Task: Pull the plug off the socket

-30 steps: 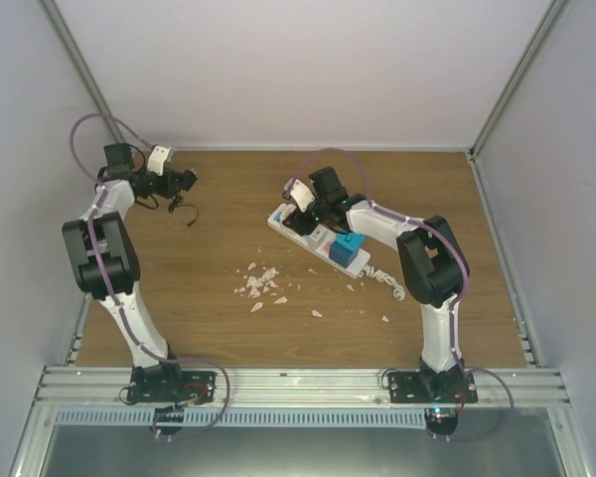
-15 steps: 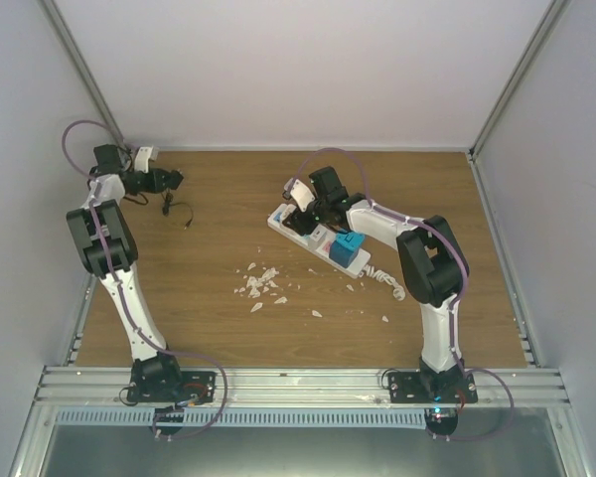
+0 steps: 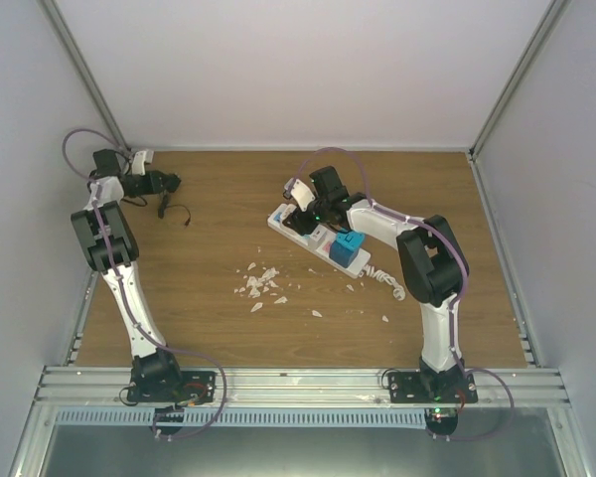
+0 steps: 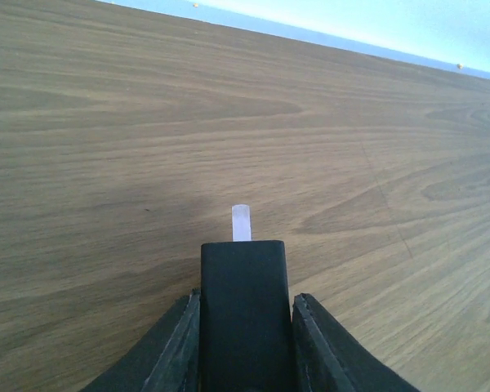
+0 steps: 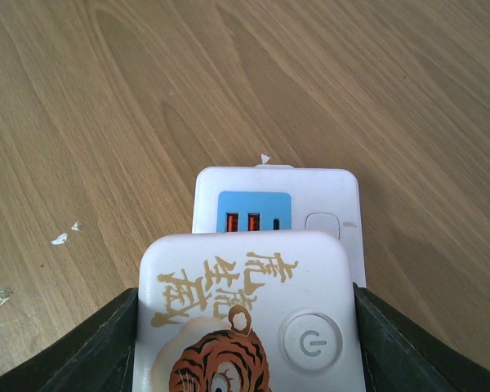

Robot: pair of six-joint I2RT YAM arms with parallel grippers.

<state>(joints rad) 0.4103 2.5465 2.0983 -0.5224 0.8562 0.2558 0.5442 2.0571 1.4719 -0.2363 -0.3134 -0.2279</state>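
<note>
Two arms: the left tool (image 3: 166, 182) clenches the black plug (image 4: 242, 314) at the far left of the bench (image 3: 228, 318). The socket strip (image 3: 323, 241) lies diagonally mid-bench, well apart to the right, with the right tool (image 3: 303, 211) clamped on a tiger-printed block (image 5: 245, 310) atop it.

Soft, even light fills the top view, coming from above. The pale walls (image 3: 278, 70) are bright but not blown out, and the surface (image 3: 219, 288) carries only faint, blurred shadows. That view is coarse, so small detail smears.

In the left wrist view the wood grain is crisp in the middle distance. A broad soft shadow lies ahead of the left pincer (image 4: 245, 300). The black plug (image 4: 243, 343) it grips is a flat dark mass with no texture. The far edge has a bluish cast.

The right wrist view is brightest. The socket (image 5: 327, 192) is nearly washed out and throws a soft shadow to the right. The white block (image 5: 229, 278) in the right pincer (image 5: 247, 292) is slightly soft.
</note>
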